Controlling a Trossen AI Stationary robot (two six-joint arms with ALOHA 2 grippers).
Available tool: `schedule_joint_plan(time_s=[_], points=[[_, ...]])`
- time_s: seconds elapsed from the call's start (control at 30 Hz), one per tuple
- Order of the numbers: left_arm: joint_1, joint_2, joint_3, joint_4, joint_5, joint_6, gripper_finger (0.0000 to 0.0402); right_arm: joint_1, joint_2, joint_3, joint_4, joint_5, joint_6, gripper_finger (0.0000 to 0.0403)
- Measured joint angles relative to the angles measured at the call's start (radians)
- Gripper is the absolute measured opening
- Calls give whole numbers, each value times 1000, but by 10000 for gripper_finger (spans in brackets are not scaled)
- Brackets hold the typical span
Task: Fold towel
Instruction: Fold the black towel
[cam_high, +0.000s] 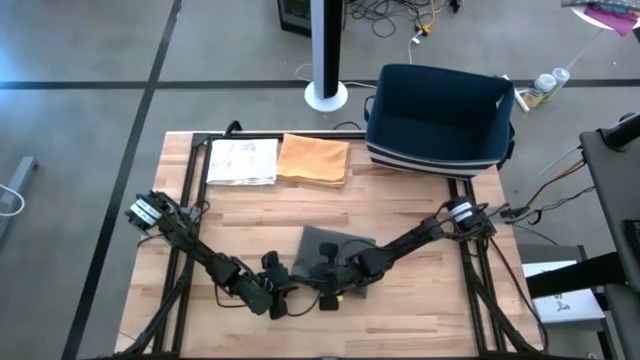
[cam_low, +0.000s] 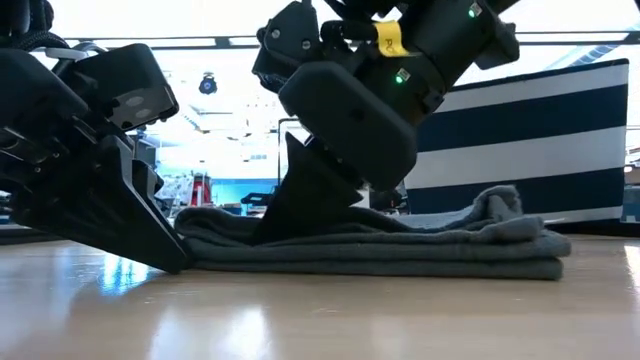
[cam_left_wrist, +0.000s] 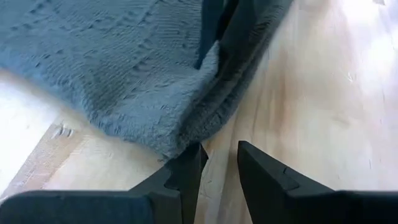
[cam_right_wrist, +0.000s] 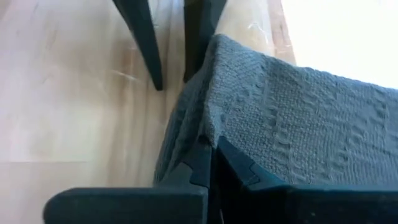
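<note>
High view shows both grippers meeting at the near corner of the grey towel, which lies already doubled near the middle of the front half. The right gripper has its fingers closed on the towel's corner, the cloth bunched just above them. The left gripper stands part open at the same corner, one finger touching the hem, holding nothing.

The likely trouble is a lopsided lift: with only one corner pinched, the layers could drag apart or slip free, and the two grippers stand close enough to collide.

At the far edge lie a white sheet, an orange cloth and a navy striped bin. No writing is legible anywhere.
</note>
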Motion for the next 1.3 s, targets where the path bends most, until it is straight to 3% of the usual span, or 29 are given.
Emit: schedule_joint_plan(time_s=[0.27, 0.5, 0.67, 0.9, 1.07, 1.17, 1.3], points=[[4, -22, -1, -48, -3, 26, 109, 17, 0, 0, 0, 0, 64, 4], [47, -177, -8, -381, -86, -38, 109, 5, 0, -3, -1, 30, 136, 7], [-15, -221, -10, -287, -83, -69, 116, 1, 0, -3, -5, 52, 160, 8], [-78, -34, 32, 19, -110, -35, 107, -9, 0, -4, -9, 67, 166, 8], [-41, 67, 136, -92, -100, -27, 95, -10, 0, -4, -10, 68, 172, 8], [-41, 100, 175, -79, -182, -27, 92, -10, 0, -4, -10, 74, 194, 8], [-31, 116, 207, -57, -199, -18, 94, -10, 0, -5, -11, 83, 226, 8]])
